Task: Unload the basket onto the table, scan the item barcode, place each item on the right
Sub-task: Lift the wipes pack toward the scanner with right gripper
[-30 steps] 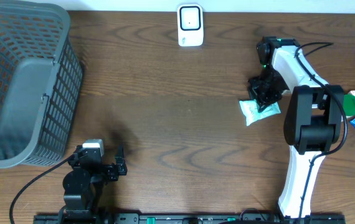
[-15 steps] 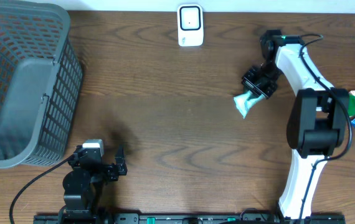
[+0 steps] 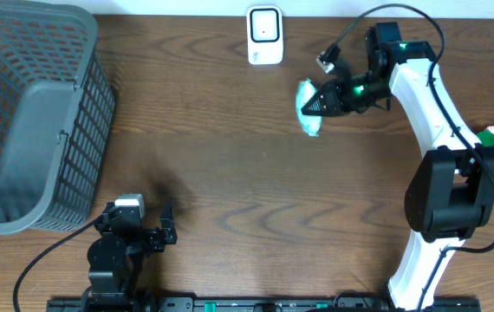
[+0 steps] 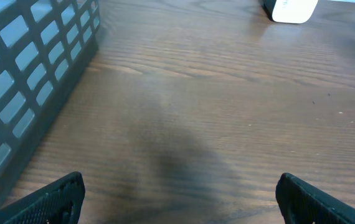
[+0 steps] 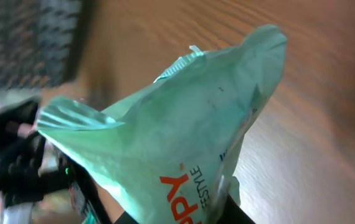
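Lower left: left gripper (image 3: pixel 166 227) sits low over the wooden table (image 3: pixel 230 182), jaws spread wide with nothing between them. Left edge: grey basket (image 3: pixel 74 130). Upper right of centre: right gripper (image 3: pixel 318 104) is pinched tight on a pale green packet (image 3: pixel 308 114), held tilted above the wood. Top centre: white scanner (image 3: pixel 264 35), near the packet, not touching.

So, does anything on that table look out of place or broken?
Nothing stands out. The pale green packet looks crumpled only because the right gripper is pinching it near the white scanner. No spills or damage visible.
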Tool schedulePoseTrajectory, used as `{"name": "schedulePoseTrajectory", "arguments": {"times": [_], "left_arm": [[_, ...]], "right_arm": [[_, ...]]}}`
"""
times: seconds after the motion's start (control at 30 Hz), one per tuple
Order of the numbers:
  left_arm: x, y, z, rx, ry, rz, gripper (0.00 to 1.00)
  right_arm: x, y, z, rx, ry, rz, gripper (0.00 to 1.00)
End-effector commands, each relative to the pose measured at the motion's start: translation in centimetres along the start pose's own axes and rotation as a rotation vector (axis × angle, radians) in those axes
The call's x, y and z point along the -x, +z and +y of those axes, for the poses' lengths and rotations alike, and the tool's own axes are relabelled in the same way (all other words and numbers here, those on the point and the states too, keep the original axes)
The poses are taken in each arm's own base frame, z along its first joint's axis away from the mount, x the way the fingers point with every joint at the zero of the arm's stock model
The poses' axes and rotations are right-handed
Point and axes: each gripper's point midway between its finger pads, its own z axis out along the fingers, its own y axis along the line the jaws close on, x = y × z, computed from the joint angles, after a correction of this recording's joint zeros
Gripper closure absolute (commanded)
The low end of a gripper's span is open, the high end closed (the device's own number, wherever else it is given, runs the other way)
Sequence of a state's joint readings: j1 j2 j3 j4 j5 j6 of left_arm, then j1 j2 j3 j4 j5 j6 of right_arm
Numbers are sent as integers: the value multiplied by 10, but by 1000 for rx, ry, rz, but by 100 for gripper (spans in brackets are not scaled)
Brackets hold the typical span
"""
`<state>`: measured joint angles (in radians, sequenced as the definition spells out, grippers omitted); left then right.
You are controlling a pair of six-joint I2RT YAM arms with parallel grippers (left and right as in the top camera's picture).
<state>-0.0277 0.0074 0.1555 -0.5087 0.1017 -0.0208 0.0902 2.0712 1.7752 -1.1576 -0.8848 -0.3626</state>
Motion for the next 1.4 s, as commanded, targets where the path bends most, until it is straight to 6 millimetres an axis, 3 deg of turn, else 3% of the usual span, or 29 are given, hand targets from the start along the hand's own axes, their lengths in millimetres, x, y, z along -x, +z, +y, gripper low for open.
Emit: {"name": "schedulePoseTrajectory", "arguments": {"times": [0.0, 0.3, 0.77, 0.97, 1.13, 1.37], "left_arm": [[-6, 3, 3, 13, 14, 12, 2], [-6, 3, 3, 13, 14, 12, 2], [-6, 3, 3, 12, 14, 12, 2], [-6, 3, 3, 12, 14, 12, 2], [-6, 3, 3, 13, 14, 12, 2], [-6, 3, 3, 13, 14, 12, 2]], "right_arm": [[19, -9, 52, 275, -372, -168, 99], [36, -34, 98, 537, -464, -366, 99], [39, -33, 106, 538, -661, -435, 99], [39, -30, 109, 577, -495, -374, 99], [35, -26, 110, 623, -103, -234, 99], [28, -31, 103, 614, 59, -195, 99]]}}
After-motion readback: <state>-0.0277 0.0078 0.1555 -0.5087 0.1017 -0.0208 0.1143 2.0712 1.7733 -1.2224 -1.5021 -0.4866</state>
